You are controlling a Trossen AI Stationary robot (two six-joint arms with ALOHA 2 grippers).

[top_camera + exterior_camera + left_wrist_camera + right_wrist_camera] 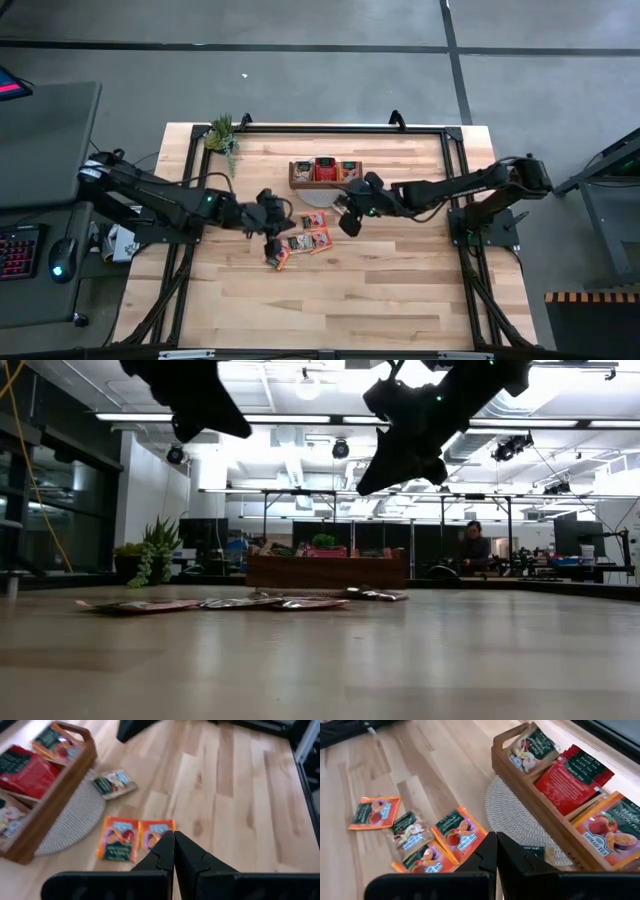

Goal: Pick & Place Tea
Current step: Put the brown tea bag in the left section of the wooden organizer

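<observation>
Here we find both arms raised over mid-table, neither carrying anything. The left gripper hangs with its fingers pressed together on nothing, just at 11 o'clock of the loose sachets; in its wrist view the closed fingertips point down at an orange pair lying flat and side by side on the table. The right gripper is likewise closed and empty, at 1 o'clock of the same cluster and at 5 o'clock of the tray. The tray sits at 12 o'clock on the table, partly on a round woven mat, presumably to keep it from sliding. We see its three compartments already holding upright sachets sorted by kind: a green-grey one, red ones and peach-orange ones. Upright stacking saves room and suggests each loose sachet belongs with its match. In the low view the loose ones lie nearly flush with the wood, so we judge that a pick needs the fingers opened first and brought down over one edge. Several touch or overlap, which risks lifting two at once. We judge sorting partly done, with about five sachets outstanding.
</observation>
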